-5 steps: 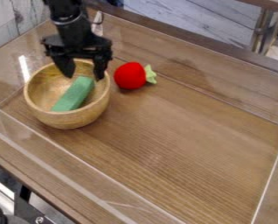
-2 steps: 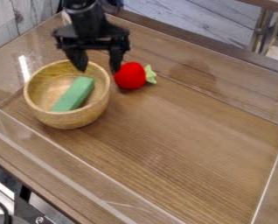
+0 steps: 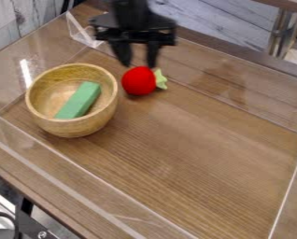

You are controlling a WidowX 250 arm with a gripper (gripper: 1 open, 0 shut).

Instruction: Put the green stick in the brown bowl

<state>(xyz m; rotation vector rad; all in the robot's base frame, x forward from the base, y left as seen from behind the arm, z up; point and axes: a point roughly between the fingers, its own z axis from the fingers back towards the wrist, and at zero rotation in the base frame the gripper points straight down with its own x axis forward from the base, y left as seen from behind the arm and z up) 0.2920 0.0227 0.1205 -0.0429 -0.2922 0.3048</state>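
The green stick (image 3: 78, 99) lies flat inside the brown bowl (image 3: 45, 118), slanted across its hollow, at the left of the table. My gripper (image 3: 137, 58) hangs above and just behind the red strawberry-like toy, to the right of the bowl. Its dark fingers (image 3: 122, 54) point down, spread apart, with nothing between them. It touches neither the stick nor the bowl.
A red strawberry toy (image 3: 141, 80) with a green leaf sits right of the bowl, directly under the gripper. A clear plastic wall (image 3: 39, 51) rims the wooden table. Grey planks and a metal leg (image 3: 281, 37) stand behind.
The gripper has risen out of the bowl and travelled right, from over the stick to over the strawberry toy. The stick stays lying in the bowl.
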